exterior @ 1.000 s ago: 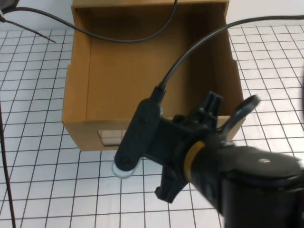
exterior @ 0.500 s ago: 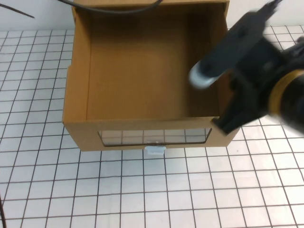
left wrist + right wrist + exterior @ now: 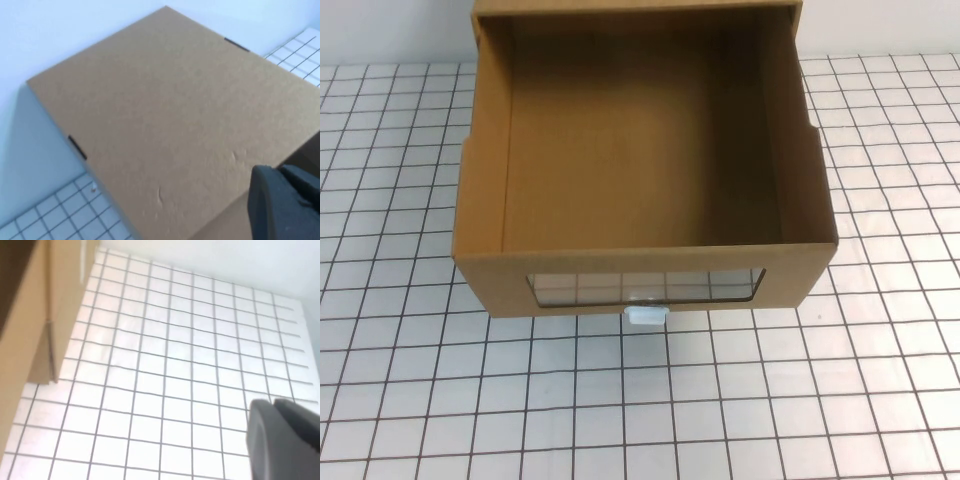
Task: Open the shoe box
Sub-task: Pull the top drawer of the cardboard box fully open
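Withdrawn from over the shoe box point(image 3: 640, 170), right end effector point(image 3: 282, 440) sits closed, empty, beside it; left end effector point(image 3: 285, 202) faces lid point(image 3: 165, 115).

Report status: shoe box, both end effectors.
Left end effector over a flat cardboard panel. Right end effector shut, over the grid table beside the shoe box. Shoe box open, nothing inside. Nothing in the way.

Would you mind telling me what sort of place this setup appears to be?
Probably a lab test bench: a white gridded tabletop against a plain wall, bearing an open cardboard shoe box. The left gripper sits by a flat cardboard panel; the right gripper, shut, over the grid beside the box.
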Robot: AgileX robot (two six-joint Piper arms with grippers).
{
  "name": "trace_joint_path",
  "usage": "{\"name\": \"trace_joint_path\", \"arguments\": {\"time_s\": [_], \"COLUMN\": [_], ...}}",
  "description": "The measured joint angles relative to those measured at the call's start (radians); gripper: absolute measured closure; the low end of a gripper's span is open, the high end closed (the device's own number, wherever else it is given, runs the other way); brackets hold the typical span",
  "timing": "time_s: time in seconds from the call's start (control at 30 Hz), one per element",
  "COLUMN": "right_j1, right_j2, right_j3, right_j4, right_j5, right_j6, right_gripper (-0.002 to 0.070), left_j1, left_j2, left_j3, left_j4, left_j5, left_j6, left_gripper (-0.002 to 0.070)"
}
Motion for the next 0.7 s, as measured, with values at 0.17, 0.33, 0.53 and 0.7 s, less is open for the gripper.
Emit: {"name": "trace_joint_path", "arguments": {"time_s": [0.17, 0.33, 0.53, 0.7], "right_j1": [-0.082, -0.091, -0.091, -0.093], "right_j2": [-0.153, -0.337, -0.503, -0.592], "right_j3": [0.115, 0.281, 0.454, 0.592], "right_j4": [0.088, 0.140, 0.145, 0.145], "right_j5": [-0.079, -0.188, -0.323, -0.442], "right_j6": [-0.042, -0.036, 0.010, 0.025], "right_gripper": [0.0689, 0.0689, 0.0689, 0.0689], "left_j1": [0.000, 0.000, 0.000, 0.000], "left_j2": [-0.162, -0.372, -0.664, -0.916], "left_j3": [0.219, 0.572, 1.110, 1.572], "left_j4": [0.047, 0.060, 0.061, 0.020], "left_j5": [-0.072, -0.331, -0.712, -1.037], "left_j6": [-0.003, 0.013, 0.027, 0.026], "left_gripper": [0.0680, 0.0680, 0.0680, 0.0680]}}
